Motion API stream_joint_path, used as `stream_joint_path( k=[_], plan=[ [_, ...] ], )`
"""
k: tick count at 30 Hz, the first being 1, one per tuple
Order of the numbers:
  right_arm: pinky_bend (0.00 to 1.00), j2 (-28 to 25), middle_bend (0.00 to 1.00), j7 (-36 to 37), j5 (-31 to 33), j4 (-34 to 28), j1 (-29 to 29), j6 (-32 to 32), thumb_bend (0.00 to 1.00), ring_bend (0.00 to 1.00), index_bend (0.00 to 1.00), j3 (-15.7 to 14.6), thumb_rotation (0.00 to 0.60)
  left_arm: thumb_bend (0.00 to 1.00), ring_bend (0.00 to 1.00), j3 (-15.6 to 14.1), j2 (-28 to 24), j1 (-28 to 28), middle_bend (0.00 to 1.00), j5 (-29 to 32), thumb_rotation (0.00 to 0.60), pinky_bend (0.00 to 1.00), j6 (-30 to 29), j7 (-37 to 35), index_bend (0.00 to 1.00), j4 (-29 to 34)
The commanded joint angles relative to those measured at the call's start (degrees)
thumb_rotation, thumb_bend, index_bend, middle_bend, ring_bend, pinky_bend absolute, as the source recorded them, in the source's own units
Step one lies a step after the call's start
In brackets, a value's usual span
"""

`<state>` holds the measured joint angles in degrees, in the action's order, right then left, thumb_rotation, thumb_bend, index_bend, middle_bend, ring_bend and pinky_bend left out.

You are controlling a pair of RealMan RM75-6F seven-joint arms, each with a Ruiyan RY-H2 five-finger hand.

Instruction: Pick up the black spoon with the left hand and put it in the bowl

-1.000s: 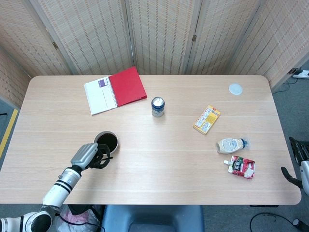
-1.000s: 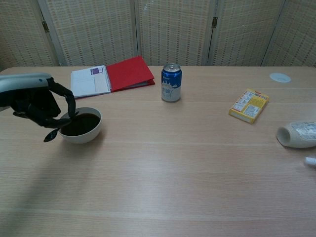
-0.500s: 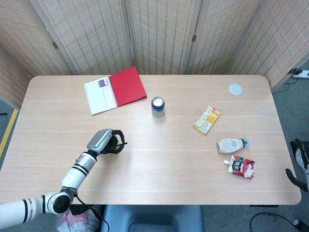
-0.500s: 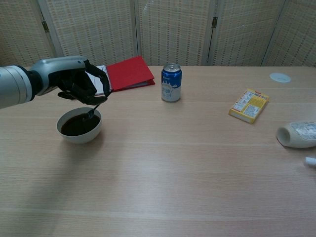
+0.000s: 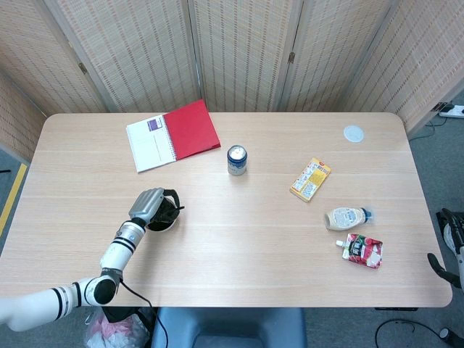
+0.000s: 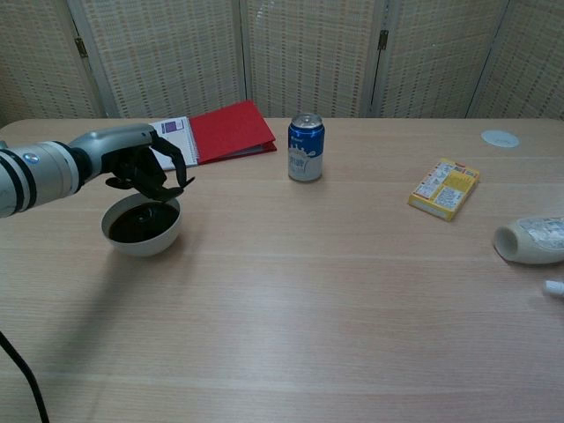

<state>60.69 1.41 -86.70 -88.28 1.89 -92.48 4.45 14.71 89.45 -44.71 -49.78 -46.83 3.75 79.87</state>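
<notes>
Chest view: table [image 6: 352,291] mostly bare, left hand [image 6: 141,165] hovering over the bowl [image 6: 141,225] at the near left, fingers curled, pinching the black spoon [image 6: 169,190] above its rim. Sloppy release could flip it out, I'd guess.

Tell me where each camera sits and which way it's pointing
Head view: high above the near edge, looking steeply down on the table; shows the left hand and arm, and a bit of the right arm at the right edge.
Chest view: low at the near edge, facing across to the screens; shows the left hand only.
Shared: left hand over the bowl, can, notebook.
</notes>
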Motion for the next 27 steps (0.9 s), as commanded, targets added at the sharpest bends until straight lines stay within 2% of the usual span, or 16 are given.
stream_joint_path(
  k=[1,13,27],
  plan=[
    [0.3,0.01,0.18,-0.09,-0.05,-0.08,-0.03,0.02,0.19,0.24,0.0,0.01,0.6,0.5,0.98,-0.48,0.83,0.04,1.0,1.11,0.6,1.0,0.85,-0.39,0.69,-2.22],
    [0.3,0.22,0.18,0.33,-0.15,0.29,-0.26,0.58,0.19,0.24,0.0,-0.13,0.6,0.5,0.98,-2.06,-0.27,2.26,1.0,0.08,0.6,1.0,0.3,-1.43,0.69,-0.73],
    [0.31,-0.04,0.18,0.9,-0.38,0.21,0.47,-0.67,0.19,0.24,0.0,-0.15,0.6,0.5,0.98,0.4,4.15,-1.38,1.0,3.48,0.6,1.0,1.68,0.72,0.69,-4.26]
  ],
)
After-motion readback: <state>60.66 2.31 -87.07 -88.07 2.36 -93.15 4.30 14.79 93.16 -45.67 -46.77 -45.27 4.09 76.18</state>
